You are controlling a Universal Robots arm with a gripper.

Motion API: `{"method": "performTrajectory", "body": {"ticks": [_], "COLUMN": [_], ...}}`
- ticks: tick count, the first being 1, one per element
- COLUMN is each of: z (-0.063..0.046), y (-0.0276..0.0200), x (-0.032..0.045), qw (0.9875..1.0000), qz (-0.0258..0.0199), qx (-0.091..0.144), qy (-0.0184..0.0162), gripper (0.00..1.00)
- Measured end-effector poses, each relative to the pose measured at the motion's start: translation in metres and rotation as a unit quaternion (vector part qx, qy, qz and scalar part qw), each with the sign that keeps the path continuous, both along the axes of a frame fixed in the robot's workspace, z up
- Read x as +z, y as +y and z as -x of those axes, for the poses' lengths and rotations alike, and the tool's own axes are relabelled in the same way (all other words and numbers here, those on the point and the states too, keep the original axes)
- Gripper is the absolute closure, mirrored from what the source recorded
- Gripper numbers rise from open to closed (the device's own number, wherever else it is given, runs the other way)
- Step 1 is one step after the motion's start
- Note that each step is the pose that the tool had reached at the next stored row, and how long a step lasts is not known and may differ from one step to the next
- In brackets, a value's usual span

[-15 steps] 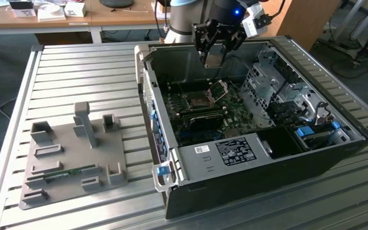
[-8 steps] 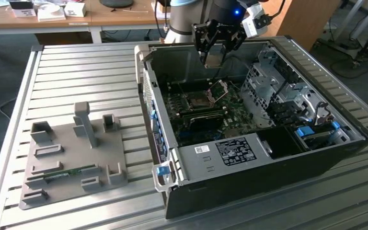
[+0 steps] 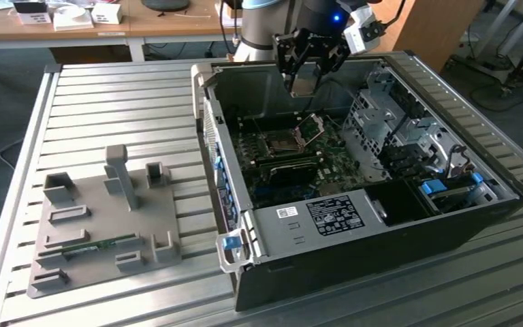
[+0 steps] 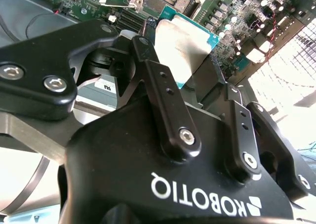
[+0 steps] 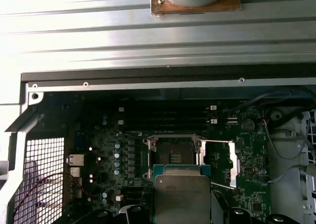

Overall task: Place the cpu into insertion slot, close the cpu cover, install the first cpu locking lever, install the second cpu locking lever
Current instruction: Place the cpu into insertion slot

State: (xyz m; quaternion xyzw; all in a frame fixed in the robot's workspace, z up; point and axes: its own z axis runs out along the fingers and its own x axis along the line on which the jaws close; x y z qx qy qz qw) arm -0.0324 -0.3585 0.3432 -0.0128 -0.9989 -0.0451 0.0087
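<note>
Ribbed metal table (image 3: 107, 109), wooden desk (image 3: 166, 26) behind; claw (image 3: 305, 73) grips cpu (image 5: 182, 197) above open computer case (image 3: 353, 262)

Exterior view: looking down obliquely from well back over the counter (image 3: 107, 95) and open computer case (image 3: 334, 259). First wrist view: facing straight down onto the motherboard (image 5: 108, 135). Second wrist view: crowding close behind the hand (image 4: 180, 56). Sharing cpu (image 5: 181, 197) and insertion slot (image 5: 171, 157) in both wrist views.

Case interior, clearances. Above insertion slot (image 3: 284, 141): open; my gripper (image 3: 305, 85) hangs there clamping the cpu (image 3: 304, 80). Obstacles I note:
- cpu cover (image 5: 219, 143), raised at the slot's edge toward the drive cage (image 3: 384, 126)
- case wall (image 3: 210, 133), opposite
- memory slots (image 5: 163, 117), low alongside
- grey fixture plate (image 3: 107, 225), well apart on the table (image 3: 107, 102)
</note>
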Motion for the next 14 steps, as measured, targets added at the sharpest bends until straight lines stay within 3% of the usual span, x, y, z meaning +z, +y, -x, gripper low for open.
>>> {"method": "performTrajectory", "body": {"ticks": [14], "z": [0.0000], "y": [0.0000], "x": [-0.0031], "qw": [1.0000], "qz": [0.0002], "qx": [0.000], "qy": [0.0001], "gripper": [0.46]}}
